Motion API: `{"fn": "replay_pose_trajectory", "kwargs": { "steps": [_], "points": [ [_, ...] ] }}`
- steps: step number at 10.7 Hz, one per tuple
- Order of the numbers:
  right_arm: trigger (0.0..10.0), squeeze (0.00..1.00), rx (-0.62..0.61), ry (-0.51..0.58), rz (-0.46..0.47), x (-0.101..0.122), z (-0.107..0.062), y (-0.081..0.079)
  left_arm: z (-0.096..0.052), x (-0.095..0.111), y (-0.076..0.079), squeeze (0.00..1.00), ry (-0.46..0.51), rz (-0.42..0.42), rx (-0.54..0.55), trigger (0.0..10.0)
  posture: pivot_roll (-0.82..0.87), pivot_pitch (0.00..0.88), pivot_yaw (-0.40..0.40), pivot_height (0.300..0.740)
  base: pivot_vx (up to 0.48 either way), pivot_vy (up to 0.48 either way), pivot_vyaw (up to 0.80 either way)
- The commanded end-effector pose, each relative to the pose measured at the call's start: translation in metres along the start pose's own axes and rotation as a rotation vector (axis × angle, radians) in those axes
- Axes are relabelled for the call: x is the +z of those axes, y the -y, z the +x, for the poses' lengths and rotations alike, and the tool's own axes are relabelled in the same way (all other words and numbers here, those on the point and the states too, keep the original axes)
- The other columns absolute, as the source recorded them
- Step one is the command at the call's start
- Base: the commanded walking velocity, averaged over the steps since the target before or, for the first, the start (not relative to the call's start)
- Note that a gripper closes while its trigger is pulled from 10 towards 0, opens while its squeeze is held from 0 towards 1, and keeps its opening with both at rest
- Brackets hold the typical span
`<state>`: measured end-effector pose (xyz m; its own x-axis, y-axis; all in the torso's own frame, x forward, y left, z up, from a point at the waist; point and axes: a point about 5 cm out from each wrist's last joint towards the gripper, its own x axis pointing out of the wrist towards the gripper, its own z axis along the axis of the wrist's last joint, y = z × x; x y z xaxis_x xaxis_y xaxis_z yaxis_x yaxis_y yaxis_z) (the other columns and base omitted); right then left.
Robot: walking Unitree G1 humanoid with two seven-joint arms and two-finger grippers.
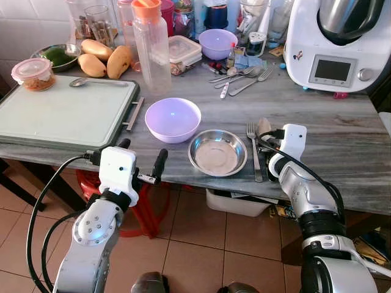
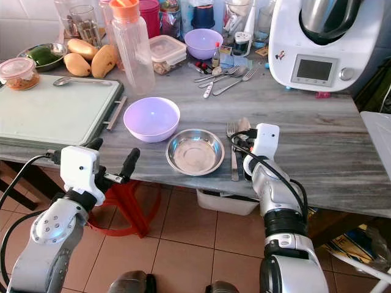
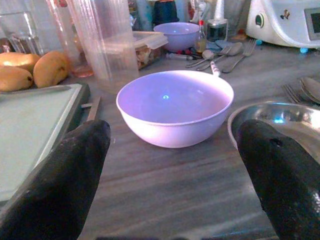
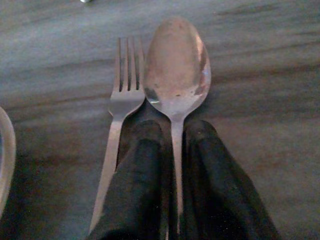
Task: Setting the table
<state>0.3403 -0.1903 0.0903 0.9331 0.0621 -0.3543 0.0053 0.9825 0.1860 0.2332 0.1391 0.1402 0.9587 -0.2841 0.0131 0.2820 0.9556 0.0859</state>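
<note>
Steel spoon lies lengthwise between our right claw fingers, clamped on its handle (fork just beside); left claw open.

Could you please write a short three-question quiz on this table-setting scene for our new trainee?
1. True or false: the right end effector has its fingers closed around the spoon handle.
2. What lies directly beside the spoon, between it and the steel bowl?
3. Which is the left end effector facing? A) the mangoes B) the purple bowl C) the blender

Key:
1. True.
2. The fork.
3. B; its fingers are spread apart, short of the bowl.
</note>
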Motion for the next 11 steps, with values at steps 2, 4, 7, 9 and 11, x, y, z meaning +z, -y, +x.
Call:
{"fn": "replay_pose_trajectory", "kwargs": {
  "steps": [2, 4, 7, 9, 11],
  "points": [
    [10.0, 1.0, -0.006, -0.056, -0.003, -0.014, -0.003, 0.004, 0.002, -0.001, 0.0, 0.0, -0.008, -0.001, -0.002, 10.0, 0.11, 0.04, 0.022, 0.74, 0.0, 0.0, 0.0],
    [10.0, 1.0, -0.009, -0.043, -0.011, -0.012, -0.006, 0.007, 0.003, -0.001, 0.003, 0.0, -0.006, -0.006, -0.009, 10.0, 0.1, 0.033, 0.02, 0.74, 0.0, 0.0, 0.0],
    [10.0, 1.0, -0.018, -0.011, -0.04, -0.007, -0.012, 0.011, 0.006, -0.001, 0.003, 0.0, 0.0, -0.011, -0.005, 10.0, 0.1, 0.017, 0.015, 0.74, 0.0, 0.0, 0.0],
    [10.0, 1.0, -0.037, 0.007, -0.034, -0.002, -0.018, 0.016, 0.008, -0.001, 0.005, 0.0, 0.009, -0.021, -0.004, 10.0, 0.09, 0.007, 0.009, 0.74, 0.0, 0.0, 0.0],
    [10.0, 1.0, -0.088, 0.077, -0.027, 0.008, -0.028, 0.023, 0.008, -0.001, 0.005, 0.0, 0.016, -0.026, -0.001, 10.0, 0.09, 0.0, 0.003, 0.74, 0.0, 0.0, 0.0]
  ]
}}
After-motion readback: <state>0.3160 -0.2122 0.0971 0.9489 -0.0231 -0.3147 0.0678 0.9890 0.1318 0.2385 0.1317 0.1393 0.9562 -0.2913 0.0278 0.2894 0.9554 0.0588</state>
